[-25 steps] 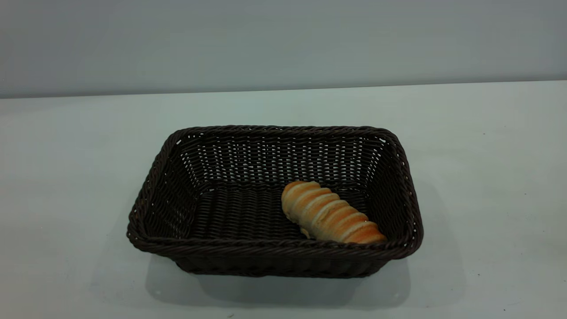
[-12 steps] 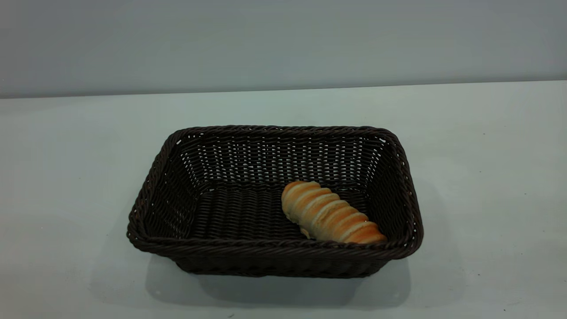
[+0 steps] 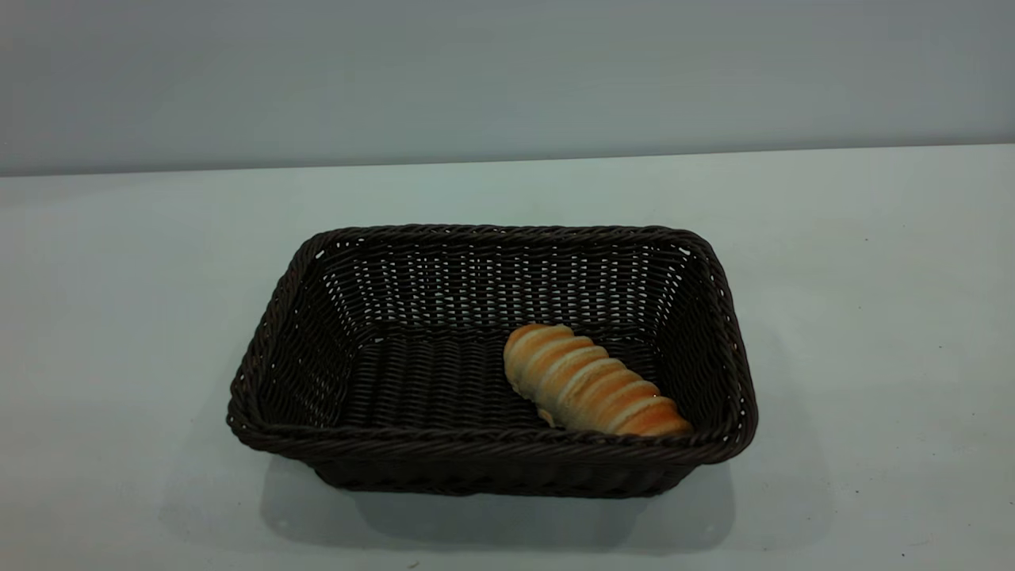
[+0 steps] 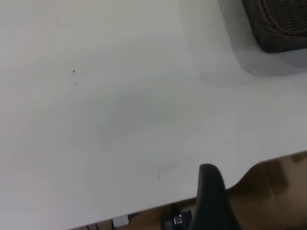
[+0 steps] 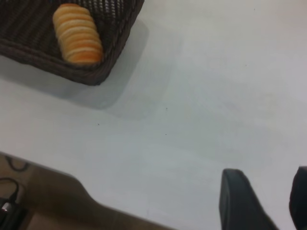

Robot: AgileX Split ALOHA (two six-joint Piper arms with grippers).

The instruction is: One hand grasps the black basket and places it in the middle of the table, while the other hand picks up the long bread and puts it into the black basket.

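Note:
The black basket [image 3: 492,452] stands in the middle of the white table [image 3: 872,317]. The long bread [image 3: 591,382] lies inside it, on the floor of the basket by its front right corner. Neither gripper shows in the exterior view. In the right wrist view the basket's corner [image 5: 91,74] with the bread [image 5: 76,33] is far off, and my right gripper [image 5: 268,191] is open and empty over bare table near the table's edge. In the left wrist view my left gripper [image 4: 211,201] hangs at the table's edge, far from the basket's corner [image 4: 278,24].
The table's near edge runs through both wrist views, with brown floor [image 4: 273,191] below it. A dark cable [image 5: 9,206] lies beyond the edge on the right arm's side. A few tiny dark specks [image 4: 73,71] dot the tabletop.

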